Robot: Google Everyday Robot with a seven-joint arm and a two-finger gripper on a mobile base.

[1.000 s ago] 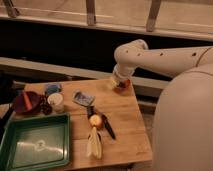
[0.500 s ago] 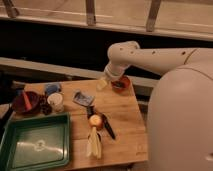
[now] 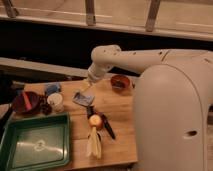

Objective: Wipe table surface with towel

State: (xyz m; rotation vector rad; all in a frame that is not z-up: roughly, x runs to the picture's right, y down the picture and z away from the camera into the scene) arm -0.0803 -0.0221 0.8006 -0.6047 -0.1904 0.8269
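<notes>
Small grey-blue square towel [image 3: 82,98] lying flat on the light brown wooden plank table surface [image 3: 124,114], with the two-finger gripper [image 3: 85,89] poised over it.

The towel is found near the table's middle, just beside a white cup [image 3: 56,101]. The gripper is held at the towel's far edge with its jaws spread and nothing grasped; contact cannot be told. This pose is judged to suit pinching the cloth before wiping is begun. The white arm [image 3: 130,57] is reached in from the right, past a small reddish-brown bowl [image 3: 120,82]. An orange round item [image 3: 96,121] and a pale yellow elongated thing [image 3: 94,145] are set near the towel, and a green rectangular tray [image 3: 35,161] front left, but plenty of bare wood is left for a stroke.
</notes>
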